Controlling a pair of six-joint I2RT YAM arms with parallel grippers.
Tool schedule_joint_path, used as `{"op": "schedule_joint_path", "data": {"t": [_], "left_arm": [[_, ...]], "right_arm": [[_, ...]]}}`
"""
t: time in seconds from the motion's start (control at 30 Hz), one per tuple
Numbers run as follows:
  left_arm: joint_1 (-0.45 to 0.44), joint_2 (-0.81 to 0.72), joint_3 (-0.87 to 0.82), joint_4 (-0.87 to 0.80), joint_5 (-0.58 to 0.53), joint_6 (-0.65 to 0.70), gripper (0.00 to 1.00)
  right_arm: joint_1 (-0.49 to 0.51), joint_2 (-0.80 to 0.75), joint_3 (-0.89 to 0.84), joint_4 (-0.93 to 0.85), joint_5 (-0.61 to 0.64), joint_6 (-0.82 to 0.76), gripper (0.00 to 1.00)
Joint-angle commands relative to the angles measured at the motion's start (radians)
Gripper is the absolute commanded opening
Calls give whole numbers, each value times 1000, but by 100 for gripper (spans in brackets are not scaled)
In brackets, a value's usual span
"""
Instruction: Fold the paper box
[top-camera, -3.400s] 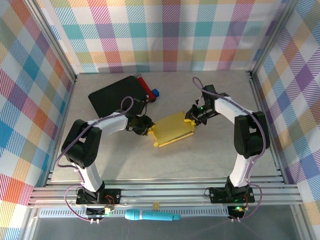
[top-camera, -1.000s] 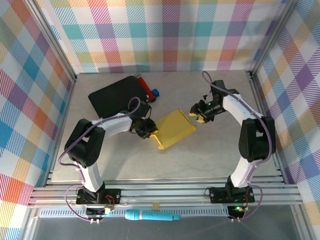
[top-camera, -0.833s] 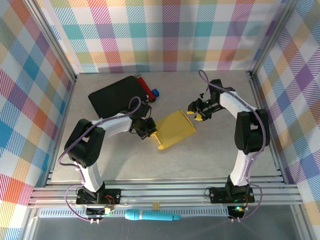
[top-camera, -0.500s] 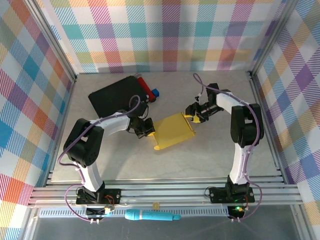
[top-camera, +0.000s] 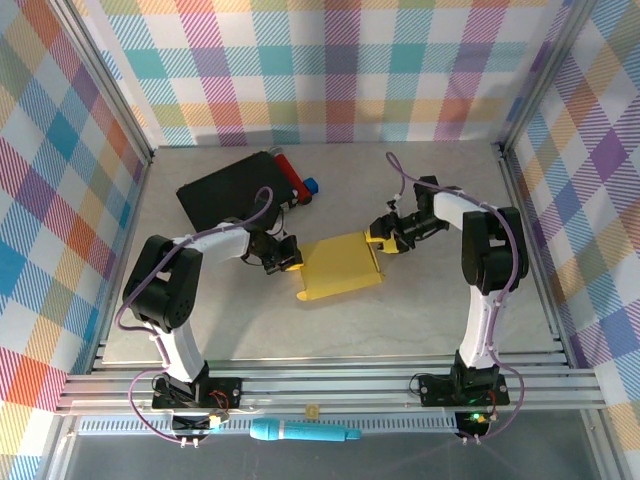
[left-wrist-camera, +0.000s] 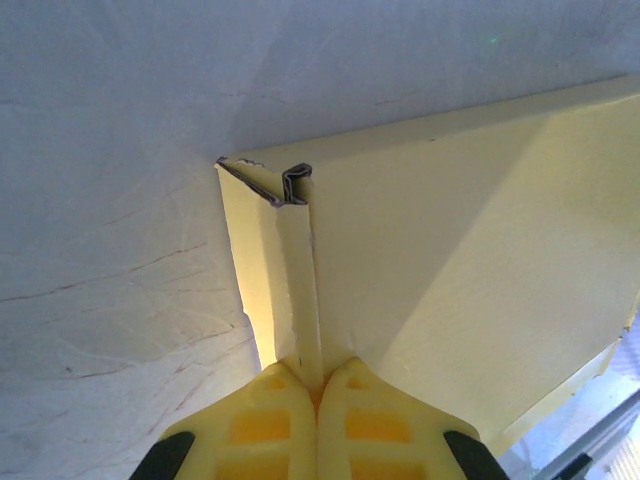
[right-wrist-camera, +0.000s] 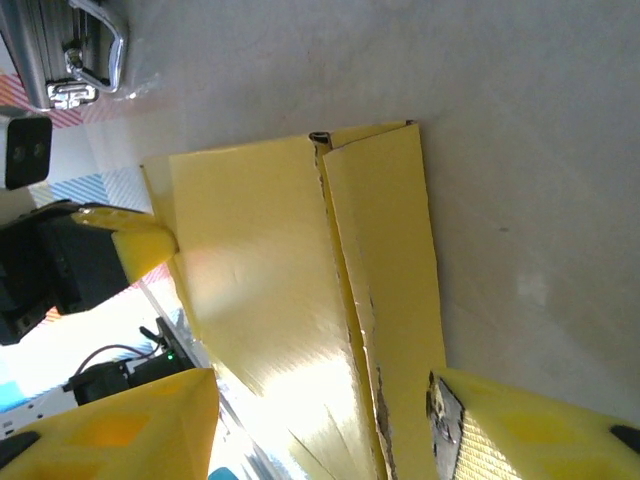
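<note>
The paper box (top-camera: 340, 266) lies flattened on the table, yellow, with a creased seam along its top face (right-wrist-camera: 340, 260). My left gripper (top-camera: 286, 254) is at the box's left end, shut on a thin upright folded flap (left-wrist-camera: 300, 280); the fingertips (left-wrist-camera: 270, 390) meet on it, and the box panel (left-wrist-camera: 450, 250) spreads to the right. My right gripper (top-camera: 384, 236) is at the box's upper right corner and stands open. Its two yellow fingers (right-wrist-camera: 520, 425) straddle that end of the box, with a wide gap between them.
A black case (top-camera: 226, 193) with a metal handle (right-wrist-camera: 98, 40) lies at the back left, just behind the left arm. A red cylinder (top-camera: 289, 170) and a small blue piece (top-camera: 310, 185) rest against its right edge. A blue pen-like tool (top-camera: 305, 432) lies beyond the front rail.
The box has turned and slid a little left and toward the front with the left gripper. The right gripper has come in from the right onto the box's upper right corner.
</note>
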Motion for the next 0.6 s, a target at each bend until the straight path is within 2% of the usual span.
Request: {"op": "schedule_joint_path", "data": {"t": [0.0, 0.17, 0.33, 0.43, 0.57], "left_arm": [[52, 12, -65, -31, 37, 78, 0], [94, 0, -69, -1, 151, 115, 0], [107, 6, -36, -44, 183, 150, 0], [112, 10, -37, -42, 194, 151, 0], [118, 12, -50, -24, 210, 148, 0]], "right_arm": [[-6, -25, -36, 47, -91, 4, 58], [-7, -107, -124, 130, -127, 51, 62], [-6, -137, -177, 176, -173, 68, 63], [-3, -118, -180, 164, -151, 68, 63], [1, -116, -213, 171, -64, 74, 65]]}}
